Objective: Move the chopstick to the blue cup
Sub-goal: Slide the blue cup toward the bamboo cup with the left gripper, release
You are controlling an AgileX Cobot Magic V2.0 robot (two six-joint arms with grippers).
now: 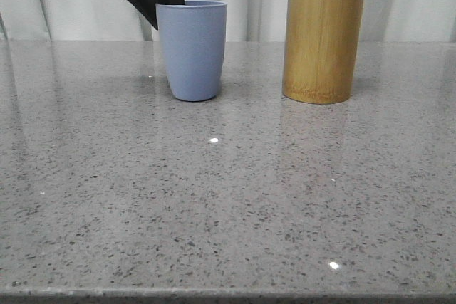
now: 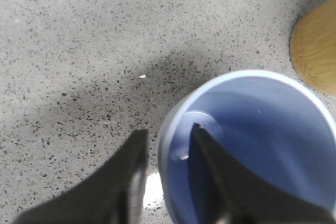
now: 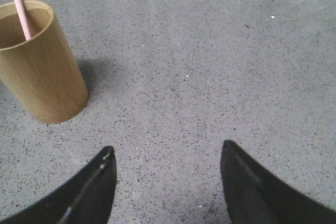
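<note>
Above the blue cup (image 1: 192, 49), left end effector (image 2: 167, 135) straddling its rim, narrowly parted, right end effector (image 3: 167, 153) wide, chopstick (image 3: 19, 4) in bamboo cylinder (image 1: 323, 39).

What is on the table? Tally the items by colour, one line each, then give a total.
Blue: 1, the cup
Yellow-brown: 1, the bamboo holder
Pink: 1, the chopstick, standing in the holder
Total: 3
</note>
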